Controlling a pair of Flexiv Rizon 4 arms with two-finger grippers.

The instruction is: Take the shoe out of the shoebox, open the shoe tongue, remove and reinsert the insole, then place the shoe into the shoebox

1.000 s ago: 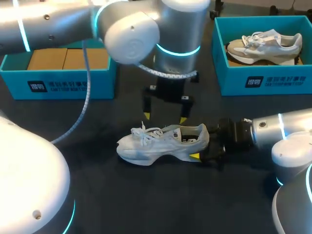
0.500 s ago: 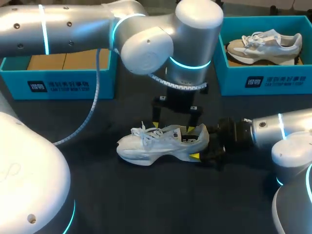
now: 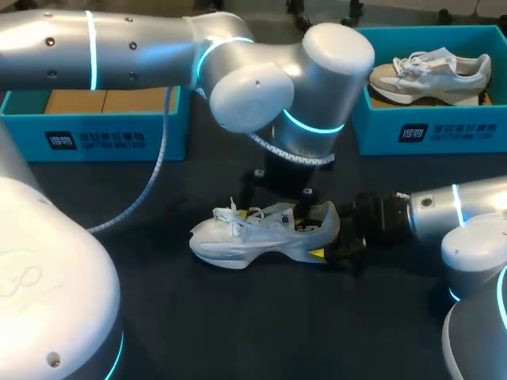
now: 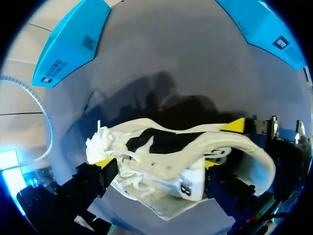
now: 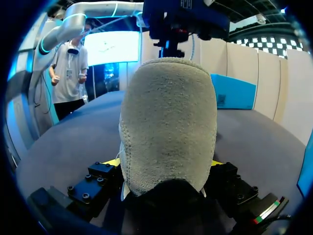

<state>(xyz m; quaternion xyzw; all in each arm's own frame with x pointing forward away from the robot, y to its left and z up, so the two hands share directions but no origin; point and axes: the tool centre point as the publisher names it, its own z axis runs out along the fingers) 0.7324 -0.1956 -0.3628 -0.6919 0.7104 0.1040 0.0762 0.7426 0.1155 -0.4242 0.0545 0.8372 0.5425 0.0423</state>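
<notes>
A white sneaker (image 3: 261, 233) stands upright on the dark table, toe toward the left. My right gripper (image 3: 326, 237) comes in from the right and is shut on its heel; in the right wrist view the grey heel (image 5: 168, 122) fills the space between the yellow tips of that gripper (image 5: 164, 164). My left gripper (image 3: 279, 210) hangs straight down over the shoe's mouth. In the left wrist view the left gripper (image 4: 157, 164) is open, one finger by the laces and the other by the dark opening, with the tongue between them.
A teal shoebox (image 3: 95, 138) with cardboard inside stands at the back left. A second teal shoebox (image 3: 428, 131) at the back right holds a beige and white sneaker (image 3: 432, 73). My left arm spans the table's middle above the shoe.
My left arm has come down, so its fingers now straddle the tongue instead of hovering above it. The shoe and the right gripper have stayed put.
</notes>
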